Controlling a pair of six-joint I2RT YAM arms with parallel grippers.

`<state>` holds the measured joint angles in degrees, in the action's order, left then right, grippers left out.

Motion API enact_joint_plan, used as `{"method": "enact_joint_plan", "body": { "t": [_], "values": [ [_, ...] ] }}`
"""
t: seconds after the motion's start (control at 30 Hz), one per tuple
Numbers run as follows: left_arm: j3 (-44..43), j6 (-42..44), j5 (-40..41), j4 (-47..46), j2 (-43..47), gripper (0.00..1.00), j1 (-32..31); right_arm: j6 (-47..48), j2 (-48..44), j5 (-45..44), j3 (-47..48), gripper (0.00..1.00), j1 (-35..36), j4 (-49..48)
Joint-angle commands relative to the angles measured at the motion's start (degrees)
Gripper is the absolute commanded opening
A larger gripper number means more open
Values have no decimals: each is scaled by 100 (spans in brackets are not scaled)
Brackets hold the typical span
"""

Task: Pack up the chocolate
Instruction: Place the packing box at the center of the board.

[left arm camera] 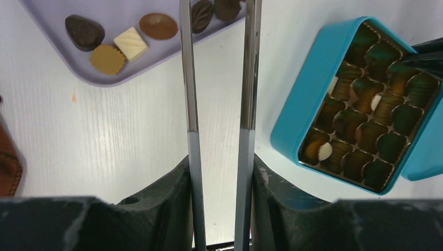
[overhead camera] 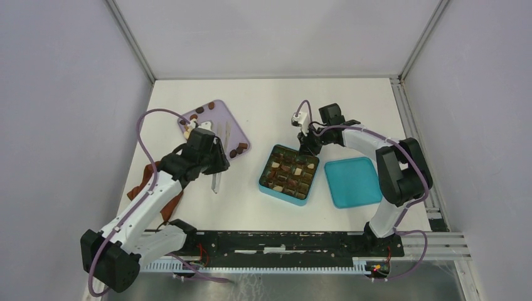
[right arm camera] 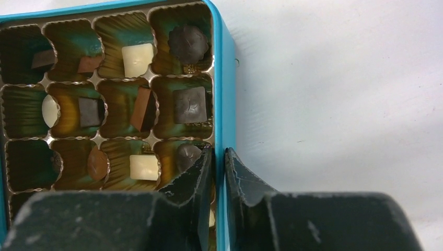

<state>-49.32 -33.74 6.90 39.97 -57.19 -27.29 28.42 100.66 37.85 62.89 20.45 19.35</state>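
Loose chocolate [left arm camera: 130, 43] pieces, dark, tan and cream, lie on the lilac tray [left arm camera: 109, 13] at the back left [overhead camera: 233, 125]. My left gripper [left arm camera: 219, 162] holds long metal tweezers [left arm camera: 189, 78], just in front of the tray [overhead camera: 210, 157]. The blades stand apart and their tips run out of the wrist view. The teal box [overhead camera: 262, 180] holds chocolates [right arm camera: 189, 104] in several cells. My right gripper [right arm camera: 218, 154] straddles the box's far right wall [right arm camera: 218, 78], jaws close against both sides, at the far corner [overhead camera: 307, 145].
The teal lid [overhead camera: 353, 182] lies flat to the right of the box. A reddish-brown cloth [overhead camera: 147, 182] lies near the table's left edge under my left arm. Grey walls close in the white table on three sides.
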Motion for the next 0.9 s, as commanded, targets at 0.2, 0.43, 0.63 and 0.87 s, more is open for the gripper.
{"method": "enact_joint_plan", "body": {
  "t": [0.2,0.43,0.63,0.87],
  "values": [
    [-94,847,-656,-319,-569,44,1338,-1,-55,374,259,38,-50,-22],
    [-529,1113,-1621,-468,-1170,44,2532,197,-707,226,244,57,-164,63],
    [-1319,1456,-1811,-171,-1761,44,3173,198,-1348,501,230,63,-226,111],
    [-2095,1991,-1400,456,-2482,46,3524,-3,-1631,1509,375,64,-244,412]
  ]
}}
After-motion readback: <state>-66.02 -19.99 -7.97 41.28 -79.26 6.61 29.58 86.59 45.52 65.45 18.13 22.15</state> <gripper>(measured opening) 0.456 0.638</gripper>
